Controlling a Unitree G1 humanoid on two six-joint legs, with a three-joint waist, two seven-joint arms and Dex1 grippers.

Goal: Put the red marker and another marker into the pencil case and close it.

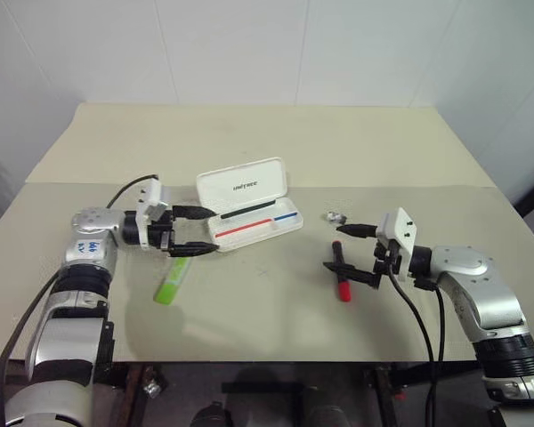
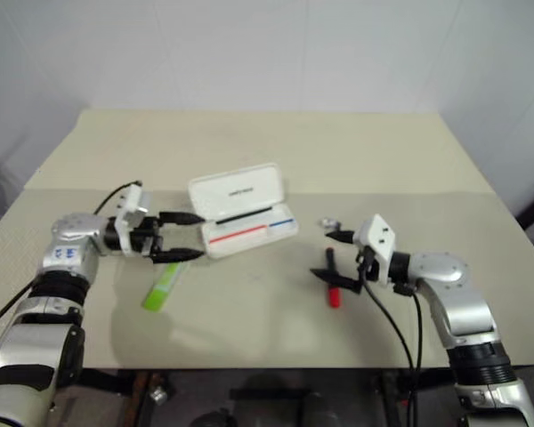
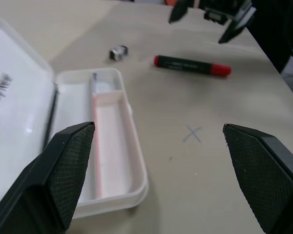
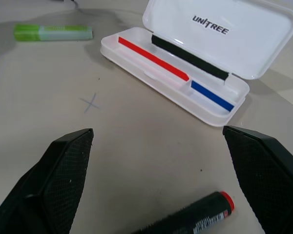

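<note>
White hard plastic pencil case point(image 1: 249, 206) lies open mid-table, lid up, red and blue stripes inside its tray. Left gripper point(image 1: 196, 231) hovers at the case's left end, jaws spread wide and empty, above the light green flat highlighter marker point(image 1: 171, 283) lying on the beige table point(image 1: 267, 142). Right gripper point(image 1: 345, 250) hangs wide open over the black-barrelled red marker point(image 1: 340, 271), not gripping it. A small silver object point(image 1: 335, 216) sits just beyond that marker

One desk point(image 1: 249, 311) holds one open white case point(image 1: 249, 206), two markers, red point(image 1: 341, 272) and green point(image 1: 172, 282), and one small silver object point(image 1: 335, 216).
</note>
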